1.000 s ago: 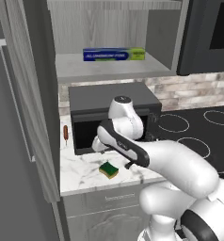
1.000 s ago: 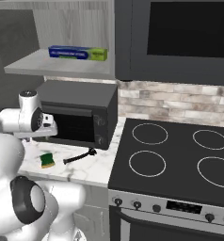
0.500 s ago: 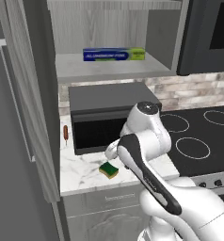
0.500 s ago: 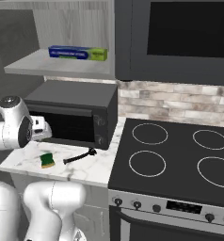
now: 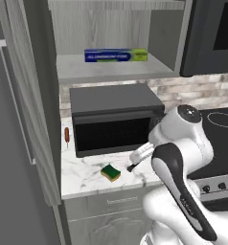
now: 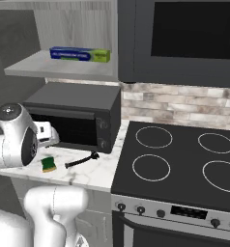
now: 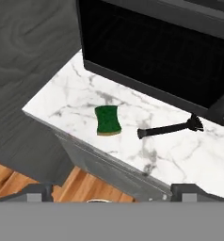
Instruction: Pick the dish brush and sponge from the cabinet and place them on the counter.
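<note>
Gripper (image 7: 109, 193) is seen open, empty, at the frame bottom.
1 green-topped sponge (image 7: 108, 120) and 1 black dish brush (image 7: 168, 128) are seen lying apart on the counter (image 7: 67, 99).

Bare tabletop (image 7: 62, 101) lay open left of the sponge (image 7: 108, 119) and in front of the dish brush (image 7: 166, 129). Behind both, the black toaster oven (image 5: 113, 122) blocked the way back; above it, the cabinet's (image 5: 32, 95) shelf carried a blue-and-green box (image 5: 116, 55).
</note>
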{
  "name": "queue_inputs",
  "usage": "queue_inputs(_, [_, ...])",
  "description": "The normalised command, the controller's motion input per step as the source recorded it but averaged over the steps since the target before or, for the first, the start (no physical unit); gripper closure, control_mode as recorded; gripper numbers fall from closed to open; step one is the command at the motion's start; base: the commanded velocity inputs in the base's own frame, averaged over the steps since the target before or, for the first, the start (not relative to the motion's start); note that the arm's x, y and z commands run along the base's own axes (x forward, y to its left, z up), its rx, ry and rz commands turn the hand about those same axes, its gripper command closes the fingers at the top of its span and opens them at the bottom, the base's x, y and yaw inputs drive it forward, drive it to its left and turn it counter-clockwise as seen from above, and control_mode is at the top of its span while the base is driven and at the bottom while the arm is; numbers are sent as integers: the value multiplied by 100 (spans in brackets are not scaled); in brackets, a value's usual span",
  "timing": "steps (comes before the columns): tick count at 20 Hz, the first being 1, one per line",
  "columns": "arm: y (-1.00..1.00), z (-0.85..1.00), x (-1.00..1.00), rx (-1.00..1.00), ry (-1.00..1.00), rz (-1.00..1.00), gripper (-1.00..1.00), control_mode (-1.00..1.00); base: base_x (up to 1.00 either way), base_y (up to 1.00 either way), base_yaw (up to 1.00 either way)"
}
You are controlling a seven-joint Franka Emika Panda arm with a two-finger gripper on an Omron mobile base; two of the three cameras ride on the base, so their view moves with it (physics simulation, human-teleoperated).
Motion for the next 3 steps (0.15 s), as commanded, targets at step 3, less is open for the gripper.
queue_inputs(3, [-50,27,-63,19,-33,0,-100,-100,0,0,0])
